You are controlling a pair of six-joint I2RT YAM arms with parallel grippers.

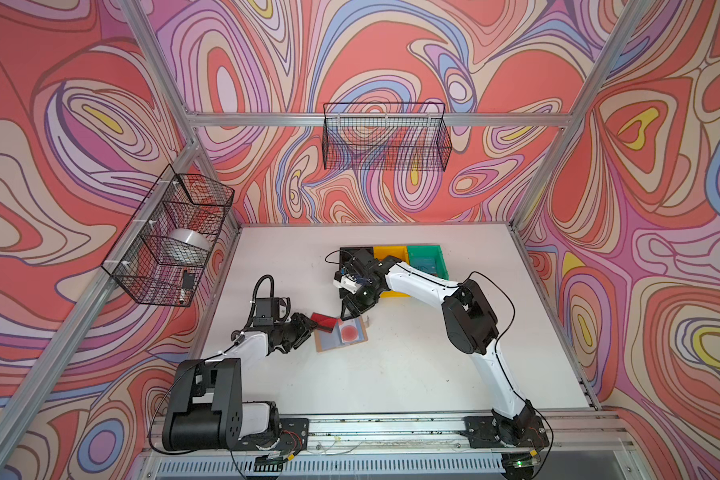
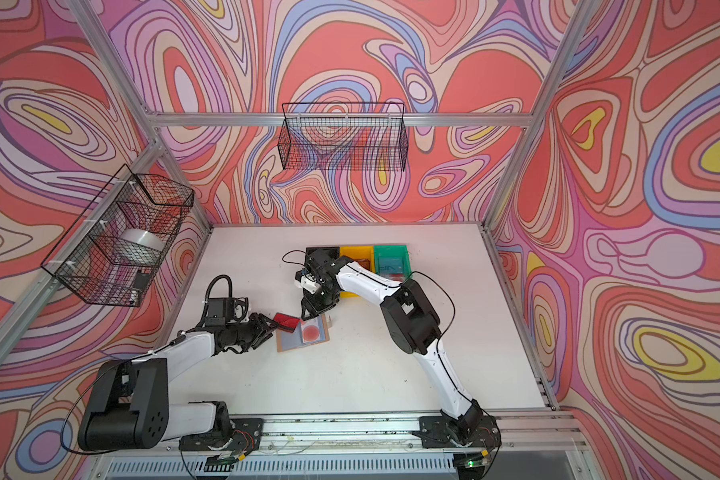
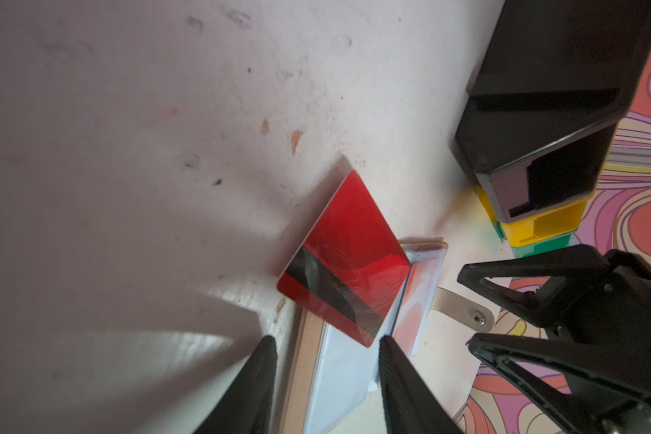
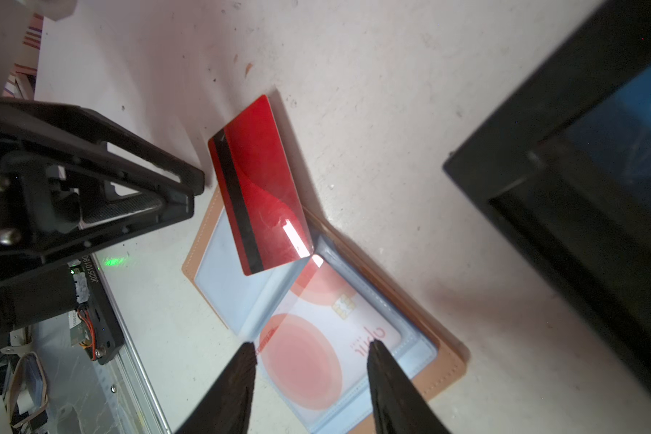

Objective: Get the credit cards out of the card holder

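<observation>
The tan card holder [image 1: 329, 341] lies open on the table, its clear bluish sleeves facing up. A red card [image 1: 324, 322] rests stripe side up, partly on the holder's left page [image 4: 222, 278] and partly on the table. A pale card with a red circle [image 4: 316, 349] sits inside the right sleeve. My left gripper [image 3: 327, 342] is open just short of the red card [image 3: 346, 259], with nothing between its fingers. My right gripper [image 4: 312, 345] hangs open over the pale card and holds nothing. In both top views the two grippers [image 1: 310, 328] [image 2: 308, 313] flank the holder.
Black [image 1: 346, 253], yellow [image 1: 389, 253] and green [image 1: 427, 257] bins stand in a row behind the holder, partly covered by the right arm. A bluish flat rectangle [image 2: 391, 264] lies in the green bin. The holder's snap tab [image 3: 463, 312] sticks out sideways. Wire baskets hang on the walls.
</observation>
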